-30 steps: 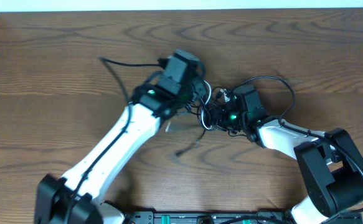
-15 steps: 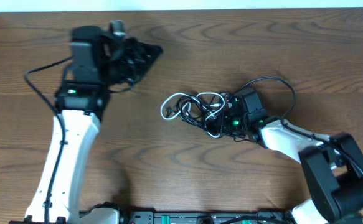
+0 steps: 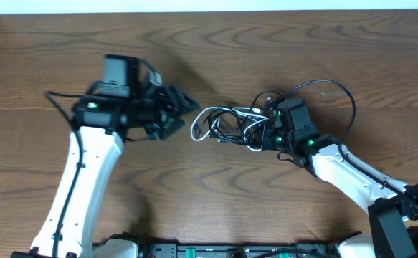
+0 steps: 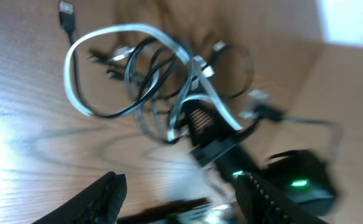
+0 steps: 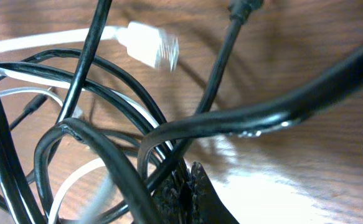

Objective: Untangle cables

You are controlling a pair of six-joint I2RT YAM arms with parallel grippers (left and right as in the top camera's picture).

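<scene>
- Overhead only: cables (image 3: pixel 226 125) knotted in one clump mid-desk (image 3: pixel 302 57); left hand (image 3: pixel 180 111) blurred, just beside the clump's left edge; right hand (image 3: pixel 264 132) buried in its right edge; arm's thick black cord (image 3: pixel 341 97) arching behind.
- Left wrist only: left hand (image 4: pixel 181 199) spread wide, nothing between its fingers (image 4: pixel 103 196); white cable (image 4: pixel 75 81) looping out around the black ones; black plug (image 4: pixel 67 14) lying free on the wood.
- Right wrist only: right hand (image 5: pixel 182 190) pinched closed on a black strand; white plug (image 5: pixel 147 46) above; crossed black loops blocking most of the desk.
</scene>
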